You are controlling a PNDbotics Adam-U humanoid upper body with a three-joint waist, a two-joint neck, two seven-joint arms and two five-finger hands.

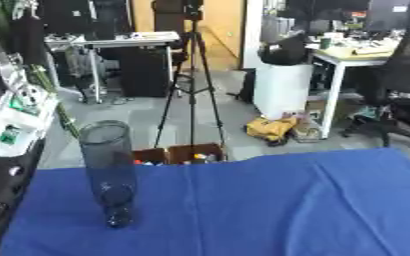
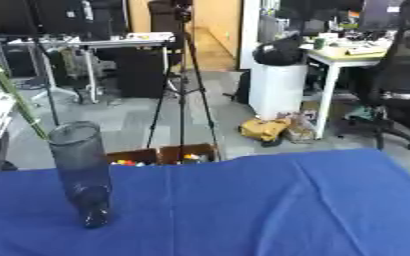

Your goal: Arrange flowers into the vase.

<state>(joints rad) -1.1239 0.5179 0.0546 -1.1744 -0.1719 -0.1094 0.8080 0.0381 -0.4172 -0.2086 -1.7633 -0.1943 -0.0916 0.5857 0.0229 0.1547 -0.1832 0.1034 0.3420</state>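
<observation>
A blue cloth (image 1: 270,210) covers the bench. Behind it on the grey floor stands a black tripod (image 1: 191,90), with 2 brown boxes (image 1: 180,154) at its feet. Farther right are a white bin (image 1: 281,87), a yellow bag (image 1: 270,128) and a black office chair (image 1: 399,85).

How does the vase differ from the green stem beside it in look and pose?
The glass vase is wide, grey and see-through; the green stem is thin and opaque. The vase stands on the blue tablecloth, leaning slightly, while the stem slants steeply and is held up beside the vase, not inside it. The vase looks empty. Both are at the table's left side.
</observation>
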